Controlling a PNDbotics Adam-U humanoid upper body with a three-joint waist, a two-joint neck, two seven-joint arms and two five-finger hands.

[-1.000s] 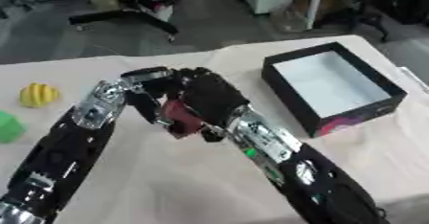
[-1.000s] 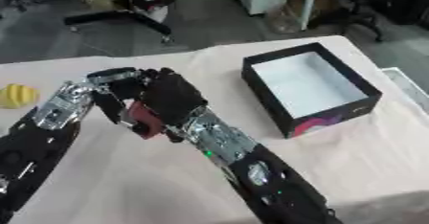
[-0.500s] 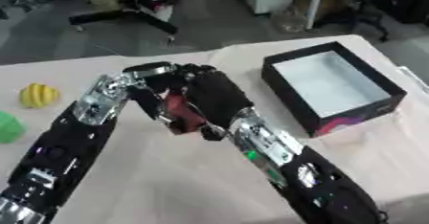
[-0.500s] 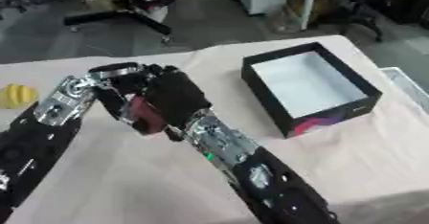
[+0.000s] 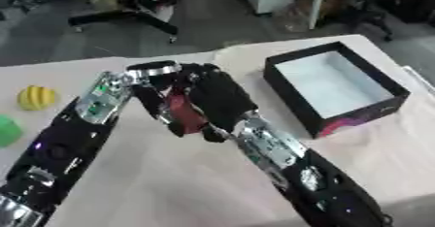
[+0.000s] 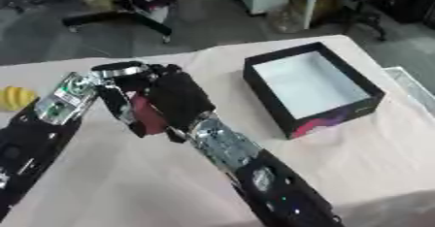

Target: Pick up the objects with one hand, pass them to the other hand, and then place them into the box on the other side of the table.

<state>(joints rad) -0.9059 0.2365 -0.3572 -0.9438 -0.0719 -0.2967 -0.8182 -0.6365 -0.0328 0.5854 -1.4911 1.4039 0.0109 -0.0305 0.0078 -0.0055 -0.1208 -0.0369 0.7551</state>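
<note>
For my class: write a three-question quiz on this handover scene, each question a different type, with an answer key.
1. True or false: the black box already holds the dark red object.
2. Which is on the table's left side? A) yellow ball B) blue cup C) white plate
3. Fill in: the left hand and right hand meet around the red object to the ____ of the box.

Key: 1 false; 2 A; 3 left
</note>
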